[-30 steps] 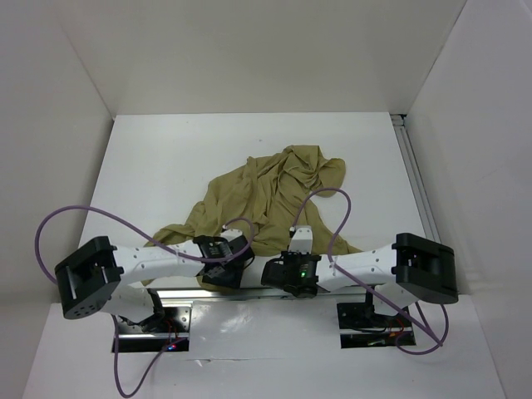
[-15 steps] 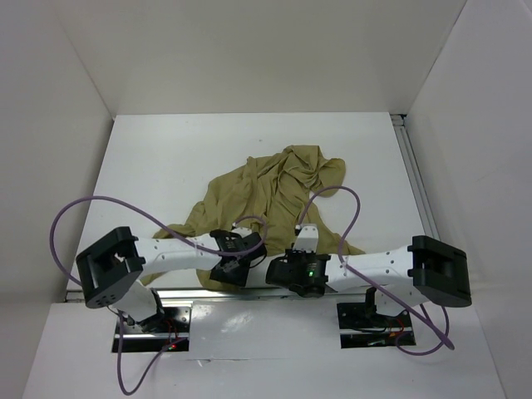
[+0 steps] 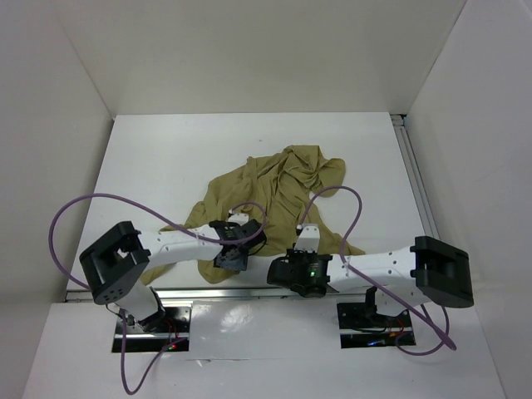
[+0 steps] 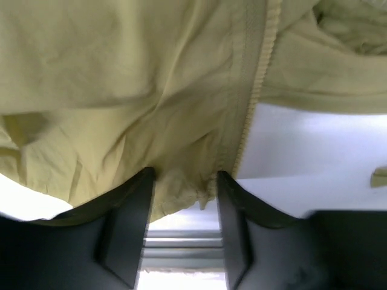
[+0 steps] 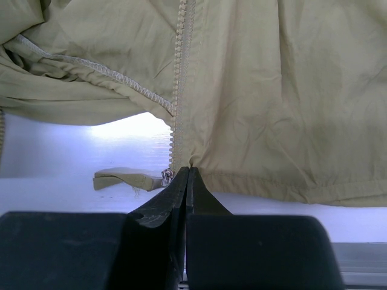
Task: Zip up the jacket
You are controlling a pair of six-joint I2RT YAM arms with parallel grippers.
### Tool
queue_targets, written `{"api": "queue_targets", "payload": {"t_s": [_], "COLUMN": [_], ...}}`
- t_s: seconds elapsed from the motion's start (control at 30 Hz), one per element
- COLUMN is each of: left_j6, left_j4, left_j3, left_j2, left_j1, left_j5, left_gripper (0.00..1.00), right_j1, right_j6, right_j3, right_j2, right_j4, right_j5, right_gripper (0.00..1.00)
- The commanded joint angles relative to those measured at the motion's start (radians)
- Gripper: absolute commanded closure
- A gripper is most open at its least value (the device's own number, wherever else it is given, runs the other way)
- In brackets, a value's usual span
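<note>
The khaki jacket [image 3: 274, 187] lies crumpled in the middle of the white table [image 3: 158, 158]. My left gripper [image 3: 233, 256] is at its near hem. In the left wrist view the left gripper [image 4: 184, 181] is open, with a corner of the jacket [image 4: 121, 90] hem between its fingers [image 4: 130, 223], next to the zip teeth [image 4: 260, 78]. My right gripper [image 3: 304, 233] is at the hem further right. In the right wrist view the right gripper [image 5: 188, 172] is shut on the jacket [image 5: 272, 90] hem at the foot of the zip teeth [image 5: 179, 72]. The metal slider [image 5: 166, 177] sits just left of its tips.
An aluminium rail [image 3: 249, 291] runs along the table's near edge, just behind both grippers, and shows in the left wrist view [image 4: 181, 244]. Purple cables [image 3: 91, 204] loop over both arms. White walls enclose the table, with a rail [image 3: 416, 183] on the right.
My left arm has swung right and forward, bringing its gripper onto the jacket's near hem. My right arm has shifted slightly right, still on the hem. The jacket has barely moved.
</note>
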Motion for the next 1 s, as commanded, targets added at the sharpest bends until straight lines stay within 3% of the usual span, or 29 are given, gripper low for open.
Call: {"api": "queue_targets", "payload": {"t_s": [0.0,0.03,0.07,0.27,0.37,0.4,0.63,0.73,0.97], "left_j6": [0.028,0.028,0.042,0.042,0.042,0.042,0.054,0.082,0.206], "left_j4": [0.019,0.019,0.034,0.044,0.068,0.068,0.085,0.14,0.375], "left_j3": [-0.013,-0.022,-0.022,-0.022,-0.042,-0.051,-0.06,-0.074,-0.188], "left_j2": [0.026,0.026,0.026,0.037,0.037,0.025,-0.05,-0.182,-0.58], "left_j1": [0.017,0.026,0.026,0.026,0.026,0.026,0.026,-0.047,-0.094], "left_j5": [-0.03,-0.03,-0.016,0.003,0.012,0.012,0.012,0.003,0.019], "left_gripper": [0.44,0.61,0.66,0.71,0.97,1.0,1.0,1.0,1.0], "right_j1": [0.007,0.007,0.007,0.007,0.007,0.007,0.007,0.007,0.068], "right_j6": [0.036,0.036,0.036,0.036,0.036,0.036,0.036,-0.008,-0.378], "right_j3": [-0.009,-0.009,-0.018,-0.018,-0.018,-0.018,-0.027,-0.037,-0.135], "right_j2": [-0.038,-0.038,-0.038,-0.038,-0.028,-0.028,-0.028,-0.05,-0.234], "right_j4": [-0.039,-0.039,-0.039,-0.039,-0.039,-0.039,-0.03,0.016,0.413], "right_j5": [0.049,0.049,0.049,0.049,0.049,0.049,0.049,0.049,0.038], "right_gripper": [1.0,1.0,1.0,1.0,1.0,1.0,1.0,1.0,1.0]}}
